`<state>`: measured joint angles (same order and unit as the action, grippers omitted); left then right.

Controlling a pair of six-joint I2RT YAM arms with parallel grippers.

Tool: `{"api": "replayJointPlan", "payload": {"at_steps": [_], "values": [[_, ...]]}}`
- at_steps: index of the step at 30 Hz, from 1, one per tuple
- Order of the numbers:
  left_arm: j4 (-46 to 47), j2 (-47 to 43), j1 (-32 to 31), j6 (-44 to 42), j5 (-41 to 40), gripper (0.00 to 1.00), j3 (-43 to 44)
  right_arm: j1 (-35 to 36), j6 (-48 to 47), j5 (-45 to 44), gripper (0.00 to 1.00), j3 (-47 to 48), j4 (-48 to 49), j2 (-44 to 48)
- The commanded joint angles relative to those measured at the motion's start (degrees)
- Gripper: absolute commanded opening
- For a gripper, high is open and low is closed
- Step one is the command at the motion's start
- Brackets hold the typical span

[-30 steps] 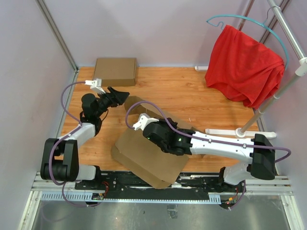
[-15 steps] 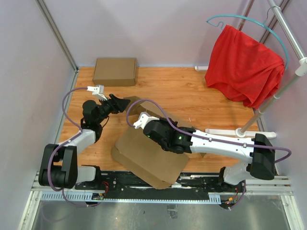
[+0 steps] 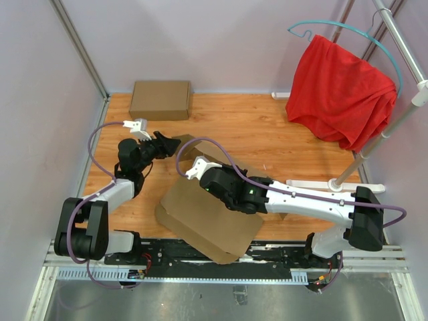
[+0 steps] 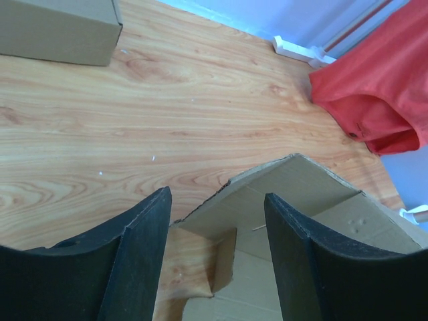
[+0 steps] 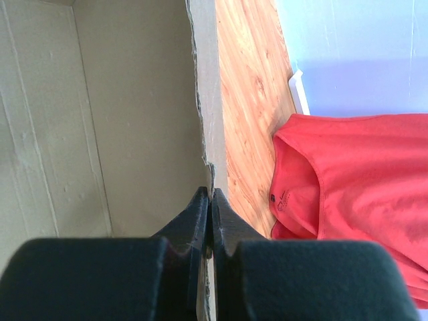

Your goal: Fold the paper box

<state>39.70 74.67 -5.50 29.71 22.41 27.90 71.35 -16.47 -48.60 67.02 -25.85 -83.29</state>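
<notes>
The paper box (image 3: 204,217) is a brown cardboard sheet lying near the table's front edge, with one flap (image 3: 189,143) raised at its far left end. My right gripper (image 5: 211,197) is shut on the thin edge of an upright cardboard wall (image 5: 204,100); in the top view its fingers are hidden under the wrist (image 3: 224,186). My left gripper (image 3: 172,143) is open just left of the raised flap. In the left wrist view the flap's corner (image 4: 267,184) sits ahead between the left gripper (image 4: 217,208) fingers, with nothing held.
A second, fully formed flat brown box (image 3: 160,99) lies at the back left, also visible as the box (image 4: 60,30) in the left wrist view. A red cloth (image 3: 341,87) hangs on a rack at the right; the rack's white foot (image 3: 328,184) rests on the table.
My left gripper has swung toward the raised flap and its fingers have narrowed a little. The right gripper stays shut on the cardboard edge.
</notes>
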Motion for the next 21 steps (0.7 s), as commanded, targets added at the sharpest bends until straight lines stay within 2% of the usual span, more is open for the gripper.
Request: {"api": "replayJointPlan", "payload": {"at_steps": [1,6,13,21], "values": [[1.63,0.24,-0.39,-1.88,-2.17,0.63,1.09,-0.71,1.88,2.12,0.02,1.33,-1.93,-0.02],[6.53,2.84,-0.39,-0.77,0.5,0.63,0.32,-0.77,1.73,2.78,0.02,1.51,-2.26,-0.25],[19.41,5.1,-0.39,1.54,3.97,0.59,-3.42,-1.1,1.94,4.03,0.02,1.4,-2.37,-0.08],[19.45,4.92,-1.05,1.75,4.55,0.2,-2.85,-1.65,1.77,4.45,0.02,2.26,-2.37,-0.92]]}}
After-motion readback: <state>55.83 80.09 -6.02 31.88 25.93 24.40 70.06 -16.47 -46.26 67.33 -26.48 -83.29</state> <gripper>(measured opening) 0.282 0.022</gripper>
